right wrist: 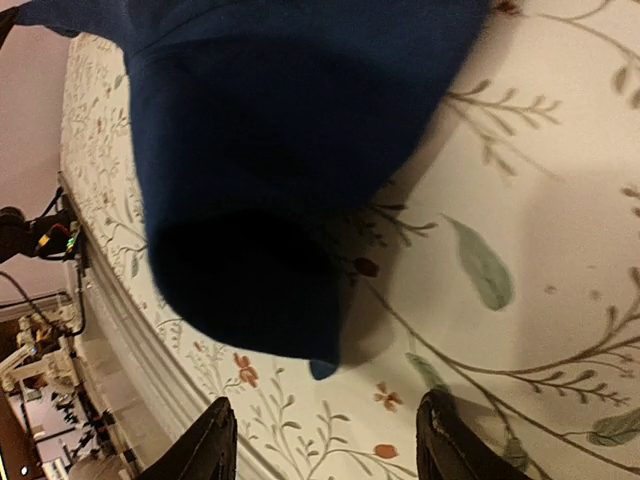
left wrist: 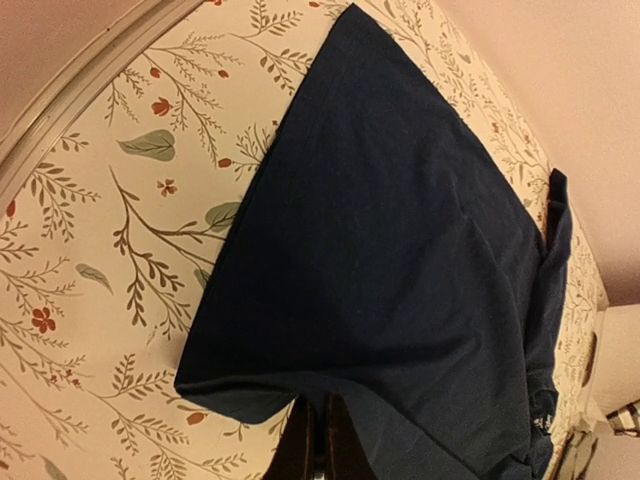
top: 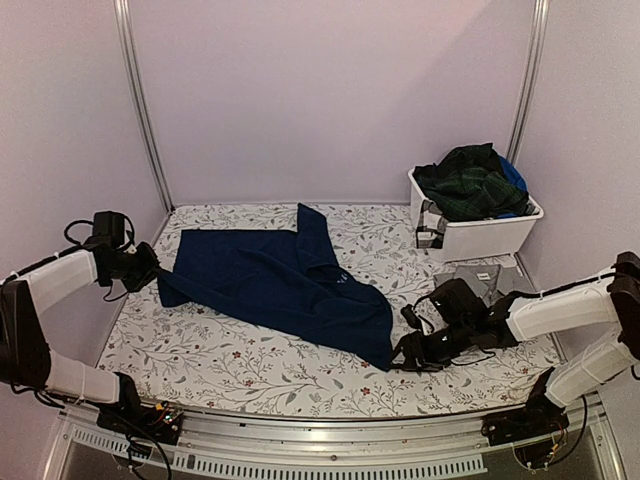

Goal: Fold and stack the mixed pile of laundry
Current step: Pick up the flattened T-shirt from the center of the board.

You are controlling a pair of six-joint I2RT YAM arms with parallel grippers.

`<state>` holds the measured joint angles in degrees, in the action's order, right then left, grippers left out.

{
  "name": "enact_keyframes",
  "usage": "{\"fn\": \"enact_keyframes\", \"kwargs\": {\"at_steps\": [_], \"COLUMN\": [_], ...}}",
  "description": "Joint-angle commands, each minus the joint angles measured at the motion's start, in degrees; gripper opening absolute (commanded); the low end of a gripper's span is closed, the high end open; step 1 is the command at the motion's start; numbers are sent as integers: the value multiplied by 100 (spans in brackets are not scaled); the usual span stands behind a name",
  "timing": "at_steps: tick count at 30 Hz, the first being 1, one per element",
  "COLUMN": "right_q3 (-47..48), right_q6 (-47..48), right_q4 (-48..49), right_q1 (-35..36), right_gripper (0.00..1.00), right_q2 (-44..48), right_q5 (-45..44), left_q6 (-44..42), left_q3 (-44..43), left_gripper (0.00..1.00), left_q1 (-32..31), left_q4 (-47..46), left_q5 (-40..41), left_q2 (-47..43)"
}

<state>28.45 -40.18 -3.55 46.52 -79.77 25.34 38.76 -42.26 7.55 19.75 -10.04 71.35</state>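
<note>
Looking across from the near edge, we see a floral-patterned table cloth (top: 250, 365) covering the whole table, with one navy blue cloth garment (top: 270, 280) spread across its middle.

At the near right, the right gripper (top: 405, 352) sits low over the table cloth, just beside the garment's near right corner. In the right wrist view its two dark fingers (right wrist: 215, 440) stand well apart with only patterned cloth between them. The right gripper (right wrist: 327, 400) holds nothing, and the rounded corner of the navy blue cloth garment (right wrist: 280, 150) lies just ahead of the fingertips, apart from them.

Further back on the left, the left gripper (top: 150, 268) meets the garment's left corner. In the left wrist view, the left gripper (left wrist: 322, 440) has its fingers pressed together on the hem of the navy blue cloth garment (left wrist: 400, 250), which stretches away from it, flat and mostly smooth. From there the garment runs toward the near right, with one pointed flap reaching toward the far wall.

At the far right stands a white plastic bin (top: 480, 238). A dark green plaid garment (top: 470, 185) is heaped inside it, rising above the rim. A bright blue cloth (top: 513, 175) shows at the heap's right side, and a grey cloth (top: 432, 225) hangs over the bin's left wall.
</note>
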Motion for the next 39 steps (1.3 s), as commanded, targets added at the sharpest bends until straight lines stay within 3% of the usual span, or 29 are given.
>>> {"fn": "enact_keyframes", "kwargs": {"at_steps": [1,8,14,18,25,33,39], "right_q3": [124,152,-115,-107,1329,4167,5885], "right_q6": [-284,-616,-866,-756,474,2129,3046], "right_q4": [613,996,967,751,-304,-1078,-1247], "right_q1": [100,339,367,349,-112,-1472,-1558], "right_gripper": [58,40,22,1,0,0,0], "right_q2": [-525,-1166,-968,-735,453,1283,1166], "right_q5": [-347,-440,-650,-766,-896,-841,-708], "left_q6": [14,39,48,60,-54,-587,-469], "left_q3": [17,12,-1,23,-281,-2175,-3306], "left_gripper": [0,0,0,0,0,0,0], "left_q1": [-6,0,6,6,28,12,-7], "left_q4": [-60,-66,-117,-166,-582,-386,-607], "left_q5": [25,80,65,21,-917,-1419,-2149], "left_q2": [-179,-236,-176,-157,-458,-792,-1067]}}
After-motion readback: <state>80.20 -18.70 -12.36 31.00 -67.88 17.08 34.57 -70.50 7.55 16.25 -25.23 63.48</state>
